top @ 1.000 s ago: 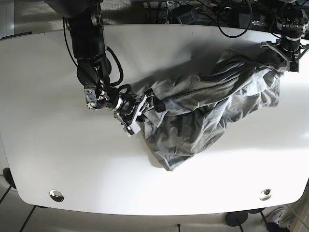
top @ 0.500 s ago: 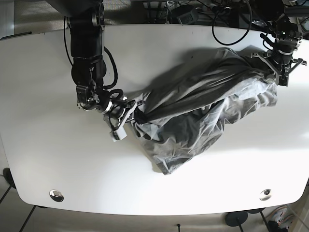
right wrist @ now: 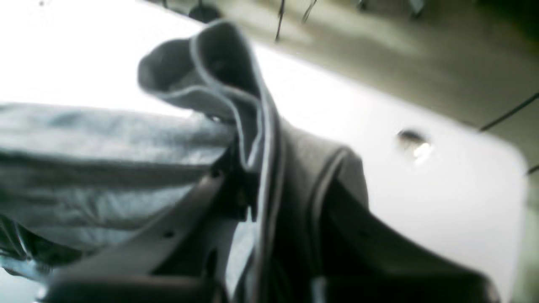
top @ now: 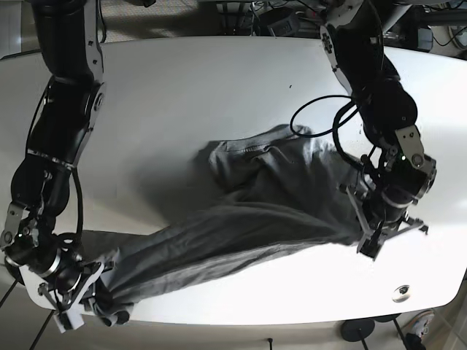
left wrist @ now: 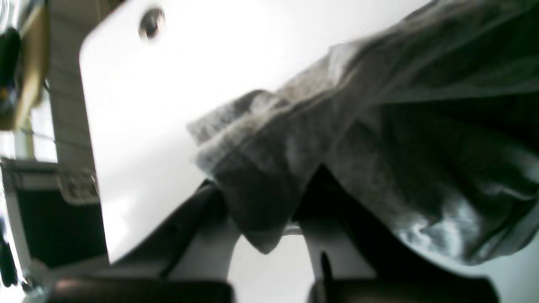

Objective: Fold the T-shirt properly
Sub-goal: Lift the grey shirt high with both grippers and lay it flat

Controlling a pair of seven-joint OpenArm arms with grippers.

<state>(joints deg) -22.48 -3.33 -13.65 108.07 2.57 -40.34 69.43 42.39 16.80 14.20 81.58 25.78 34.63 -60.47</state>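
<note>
Legible markings: none.
I find no readable text, label, brand, number or sign in any current view; both wrist views are blurred, and the T-shirt (top: 248, 219) and counter (top: 219, 95) carry no lettering I can make out.

- The shirt (right wrist: 294, 168) is dark grey, bunched and blurred, and fills the middle and left of the view.
- A folded hem with a pale stitched edge sticks up above the gripper (right wrist: 269, 198), curling over at the top.
- The gripper's dark fingers (right wrist: 177, 227) sit on either side of the cloth, clamped on the bunched hem between them.
- From the gripper, a lighter grey span of shirt runs off to the left in long creases.
- The white table (right wrist: 442, 202) lies behind the shirt, right of the gripper.
- A small metal fitting (right wrist: 412, 145) is set in the table near its rounded corner, well right of the shirt.
</note>
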